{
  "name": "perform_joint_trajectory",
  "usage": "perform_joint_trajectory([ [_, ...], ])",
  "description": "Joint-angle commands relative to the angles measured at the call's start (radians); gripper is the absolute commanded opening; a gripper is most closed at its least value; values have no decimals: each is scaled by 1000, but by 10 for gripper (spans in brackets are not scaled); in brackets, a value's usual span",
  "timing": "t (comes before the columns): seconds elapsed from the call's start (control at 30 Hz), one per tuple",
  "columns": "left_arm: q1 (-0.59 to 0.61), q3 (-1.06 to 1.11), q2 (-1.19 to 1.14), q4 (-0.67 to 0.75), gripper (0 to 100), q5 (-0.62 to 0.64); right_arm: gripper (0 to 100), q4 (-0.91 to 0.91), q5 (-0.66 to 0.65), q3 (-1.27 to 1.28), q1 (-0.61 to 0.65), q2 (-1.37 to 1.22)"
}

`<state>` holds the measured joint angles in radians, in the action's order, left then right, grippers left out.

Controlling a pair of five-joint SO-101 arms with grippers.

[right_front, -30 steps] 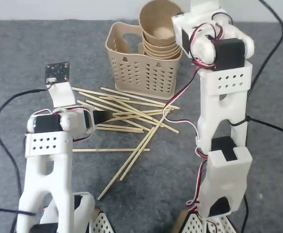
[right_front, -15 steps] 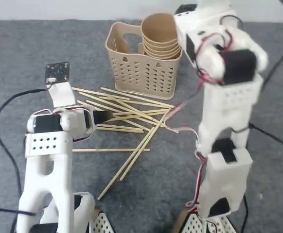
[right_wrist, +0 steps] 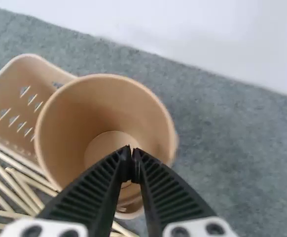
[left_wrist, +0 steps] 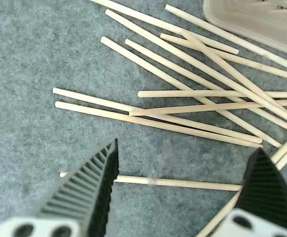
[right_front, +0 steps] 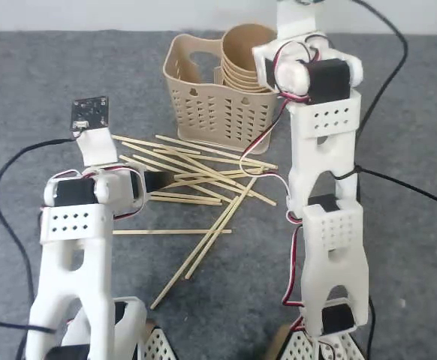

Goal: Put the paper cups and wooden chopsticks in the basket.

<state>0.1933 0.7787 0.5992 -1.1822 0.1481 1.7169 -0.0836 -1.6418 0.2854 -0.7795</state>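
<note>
A stack of brown paper cups (right_front: 245,49) stands nested in the right end of the beige slotted basket (right_front: 217,112). Several wooden chopsticks (right_front: 203,174) lie scattered on the grey mat in front of the basket. My left gripper (left_wrist: 183,170) hangs open low over the chopsticks (left_wrist: 183,106), one stick lying between its jaws. The right arm (right_front: 320,112) rises beside the basket. My right gripper (right_wrist: 130,154) is shut and empty, right above the top cup's mouth (right_wrist: 69,123).
The left end of the basket (right_wrist: 15,91) holds nothing. A basket corner (left_wrist: 254,19) shows beyond the sticks in the left wrist view. Black cables (right_front: 399,187) trail over the mat to the right. Grey mat (right_front: 414,247) lies open right of the right arm.
The top cup, tilted and raised a second ago, now sits level in the stack. The right arm has swung left and drawn upright. The left arm has not moved.
</note>
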Motion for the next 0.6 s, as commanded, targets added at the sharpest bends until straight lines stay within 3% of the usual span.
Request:
perform_joint_trajectory([
  [0.0, -2, -8, 38, 20, 382, -15, 9, 18, 14, -41, -5, -2],
  [0.3, -2, -7, 38, 23, 382, -17, 9, -67, 5, -41, 22, 177],
  [0.57, 35, -21, 31, 14, 382, 5, 7, 91, 3, 15, 13, 613],
])
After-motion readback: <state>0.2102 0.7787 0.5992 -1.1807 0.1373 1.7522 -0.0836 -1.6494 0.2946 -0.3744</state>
